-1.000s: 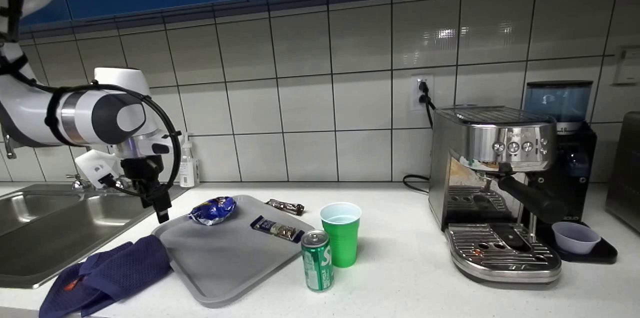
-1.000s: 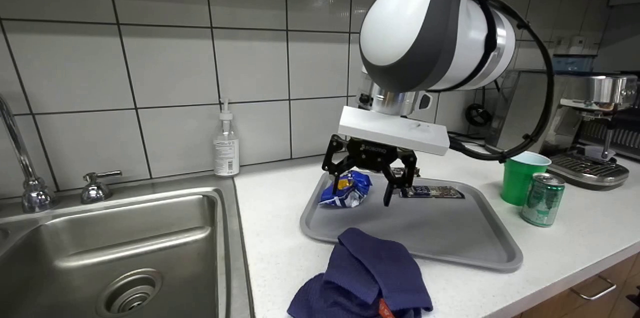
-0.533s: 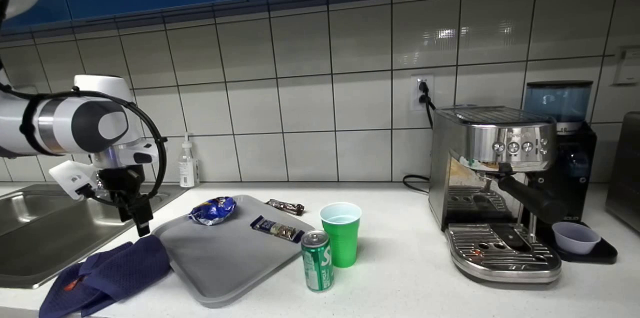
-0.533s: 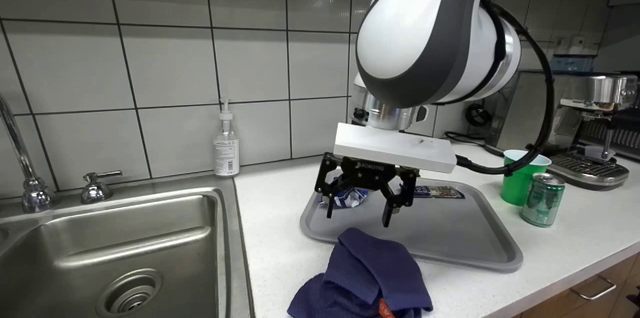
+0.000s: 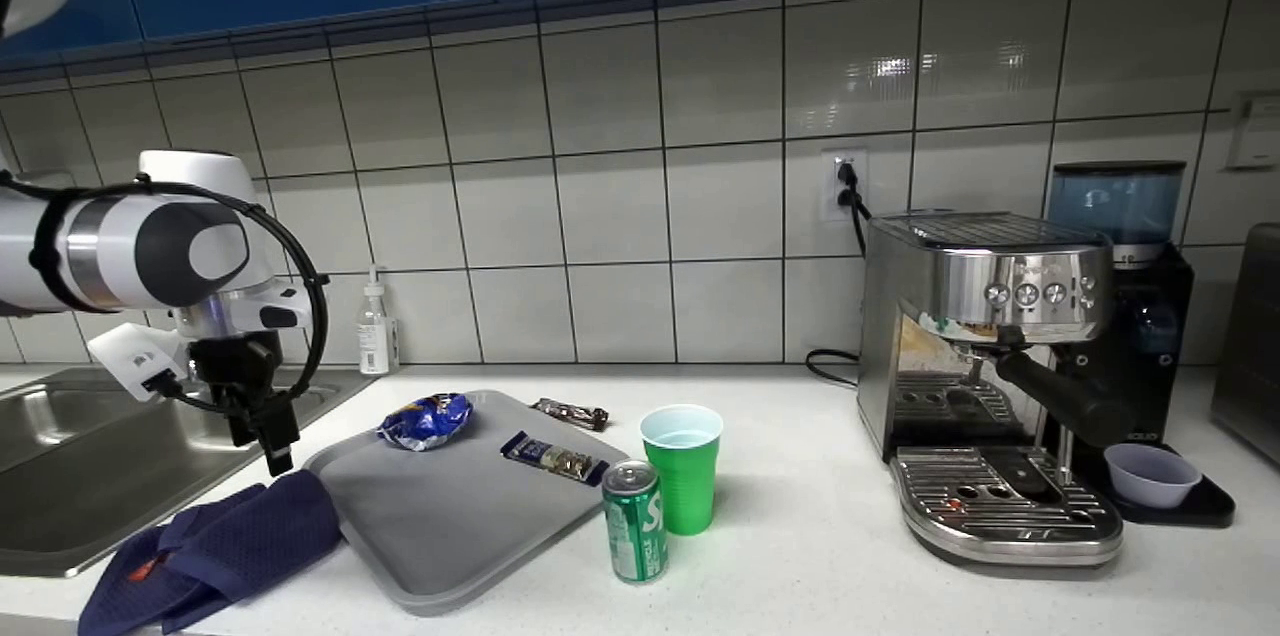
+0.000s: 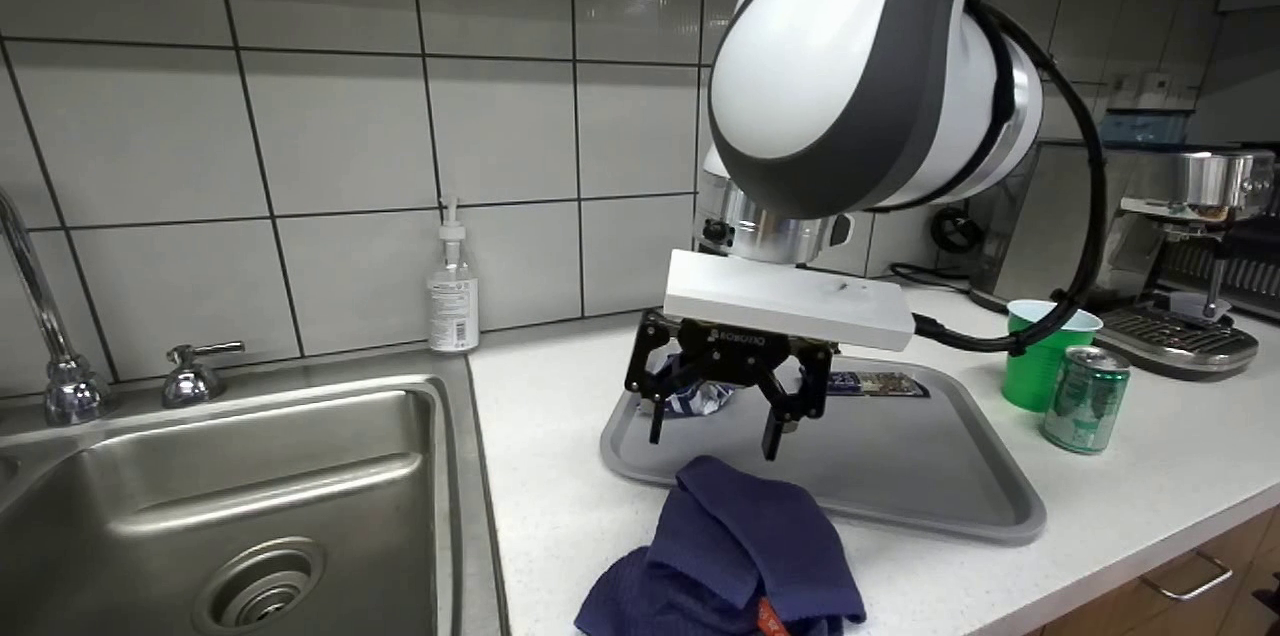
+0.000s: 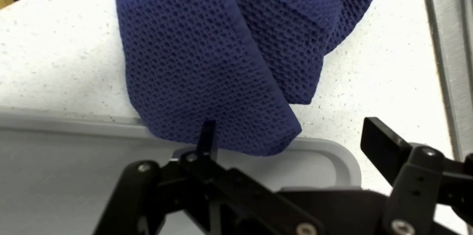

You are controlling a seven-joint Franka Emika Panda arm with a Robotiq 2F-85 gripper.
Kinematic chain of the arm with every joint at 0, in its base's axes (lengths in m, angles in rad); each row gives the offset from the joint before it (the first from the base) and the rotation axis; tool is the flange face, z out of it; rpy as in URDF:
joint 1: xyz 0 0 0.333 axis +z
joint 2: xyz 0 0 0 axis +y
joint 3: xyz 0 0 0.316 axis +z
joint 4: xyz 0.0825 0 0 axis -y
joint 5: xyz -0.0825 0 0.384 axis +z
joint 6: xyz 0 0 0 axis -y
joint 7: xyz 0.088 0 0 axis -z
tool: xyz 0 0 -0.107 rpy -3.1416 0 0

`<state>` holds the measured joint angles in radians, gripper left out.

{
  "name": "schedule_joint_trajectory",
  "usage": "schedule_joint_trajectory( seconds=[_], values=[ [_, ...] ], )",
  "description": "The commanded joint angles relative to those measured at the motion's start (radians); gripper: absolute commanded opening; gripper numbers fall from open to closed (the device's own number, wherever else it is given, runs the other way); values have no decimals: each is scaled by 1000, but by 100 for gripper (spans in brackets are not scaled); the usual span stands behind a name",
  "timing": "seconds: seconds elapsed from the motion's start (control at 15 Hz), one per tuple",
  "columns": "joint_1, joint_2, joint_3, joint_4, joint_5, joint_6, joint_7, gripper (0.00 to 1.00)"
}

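My gripper (image 6: 713,444) is open and empty, pointing down. In an exterior view its fingertips (image 5: 280,461) hang just above the dark blue towel's edge. The towel lies folded on the counter in both exterior views (image 5: 230,536) (image 6: 730,546). In the wrist view the towel (image 7: 207,61) overlaps the rim of the grey tray (image 7: 74,172), and one finger stands over the towel while the other is over the counter. The tray (image 5: 450,526) bears a crumpled blue wrapper (image 5: 428,421), partly hidden behind the gripper in an exterior view (image 6: 700,400), and a dark blue bar packet (image 5: 555,458).
A brown-wrapped bar (image 5: 570,413) lies behind the tray. A green can (image 5: 635,526) and a green cup (image 5: 690,476) stand beside the tray. The sink (image 6: 440,476) and a pump bottle (image 6: 453,286) are on the other side. An espresso machine (image 5: 1000,286) stands farther along.
My open gripper has moved down and toward the sink and towel, mostly in the first half second, then only slightly. The towel, tray and other things have not moved.
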<state>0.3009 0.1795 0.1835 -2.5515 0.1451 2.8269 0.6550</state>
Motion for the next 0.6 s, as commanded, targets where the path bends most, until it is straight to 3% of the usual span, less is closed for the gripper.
schedule_joint_trajectory(
  seconds=[0.0,0.53],
  values=[
    [9,-1,-1,-8,-6,0,3,100],
    [98,50,-15,-43,-76,4,38,100]
  ],
)
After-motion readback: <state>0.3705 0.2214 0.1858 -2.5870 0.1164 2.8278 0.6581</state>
